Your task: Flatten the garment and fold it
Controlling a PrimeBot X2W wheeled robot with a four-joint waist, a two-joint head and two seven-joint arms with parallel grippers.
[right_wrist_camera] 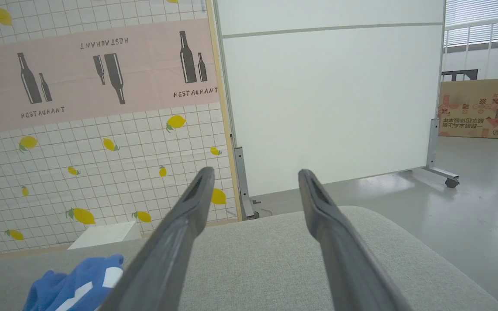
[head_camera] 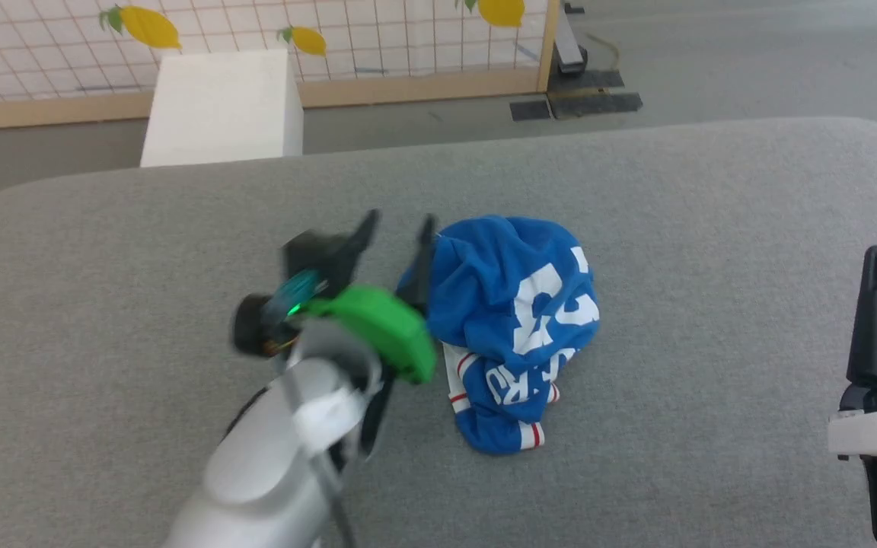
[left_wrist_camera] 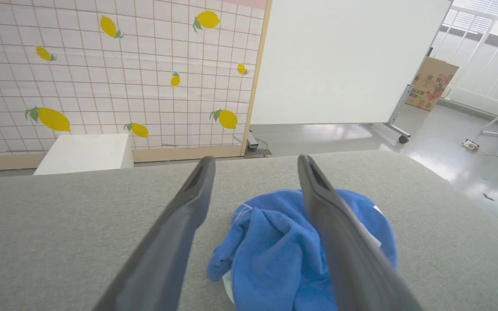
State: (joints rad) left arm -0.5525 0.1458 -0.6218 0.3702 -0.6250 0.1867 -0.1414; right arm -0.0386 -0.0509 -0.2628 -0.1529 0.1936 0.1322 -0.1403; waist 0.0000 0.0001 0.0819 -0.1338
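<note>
Blue crumpled garment point(head_camera: 515, 320) on grey surface point(head_camera: 674, 198); left pincer point(head_camera: 400, 221) gapes at its edge, right pincer point(right_wrist_camera: 255, 172) gapes aside.

From the head, looks steeply down and forward across the tabletop point(head_camera: 674, 190), taking in its far edge and the lemon-print screen point(head_camera: 408, 46) beyond. From the left wrist, sits low and near the garment point(left_wrist_camera: 270, 246), facing far along its own fingers point(left_wrist_camera: 175, 233). From the right wrist, faces the same way, further right, well apart from the garment. Shared by all three: tabletop, garment, screen, white box point(head_camera: 218, 106).
</note>
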